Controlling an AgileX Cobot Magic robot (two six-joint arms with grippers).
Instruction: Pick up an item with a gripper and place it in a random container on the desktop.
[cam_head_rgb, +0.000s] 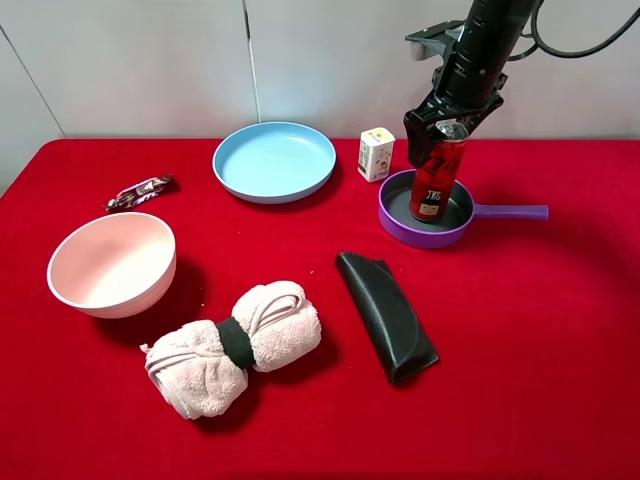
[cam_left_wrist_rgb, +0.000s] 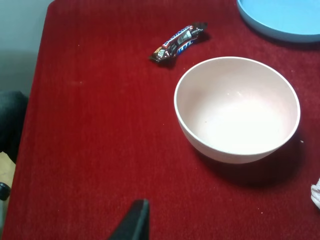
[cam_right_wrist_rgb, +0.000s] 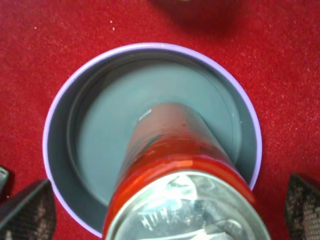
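My right gripper (cam_head_rgb: 440, 135) stands open, one jaw on each side of the can (cam_head_rgb: 436, 180) near its top. In the wrist view both fingers (cam_right_wrist_rgb: 27, 215) sit clear of its sides. The can stands inside the pan (cam_head_rgb: 400, 222), base on the grey floor, leaning slightly. The pan's handle (cam_head_rgb: 512, 211) points away to the right.

Of my left gripper (cam_left_wrist_rgb: 137, 222) only one dark finger shows, over bare cloth near the bowl (cam_left_wrist_rgb: 237, 107), so I cannot tell how its jaws stand.

A carton (cam_head_rgb: 376, 153) sits just beside the pan, with a plate (cam_head_rgb: 273, 160) beyond it. A black pouch (cam_head_rgb: 388, 315) lies in front of the pan, and a towel roll (cam_head_rgb: 235, 345) lies left of the pouch. A candy bar (cam_head_rgb: 140, 191) lies near the bowl.

Everything rests on the red desktop (cam_head_rgb: 540, 330), with a pale wall (cam_head_rgb: 150, 60) behind it.
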